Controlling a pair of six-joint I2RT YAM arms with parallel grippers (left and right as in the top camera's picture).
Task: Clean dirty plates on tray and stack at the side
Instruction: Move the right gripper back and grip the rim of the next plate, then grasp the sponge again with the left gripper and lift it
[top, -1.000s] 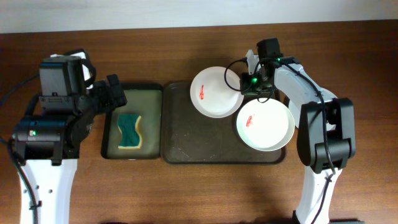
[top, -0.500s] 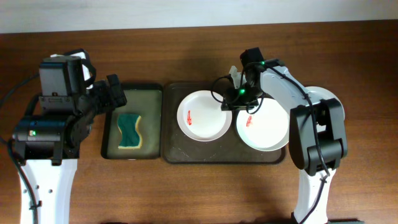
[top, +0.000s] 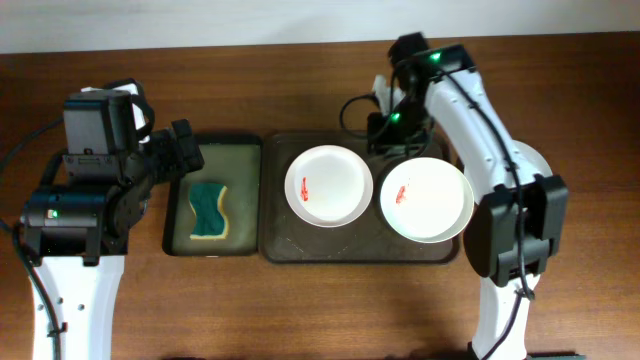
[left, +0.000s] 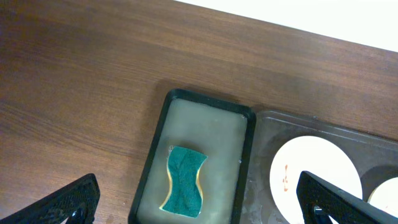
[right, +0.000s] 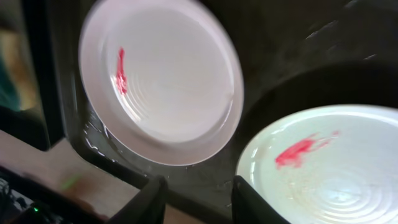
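No writing, label, brand, number or sign can be read in any view. The only marks are red smears on the two white plates (top: 329, 187), which lie in the tray (top: 275, 245) just ahead of the right claw (right: 198, 199). The smears form no letters or figures.
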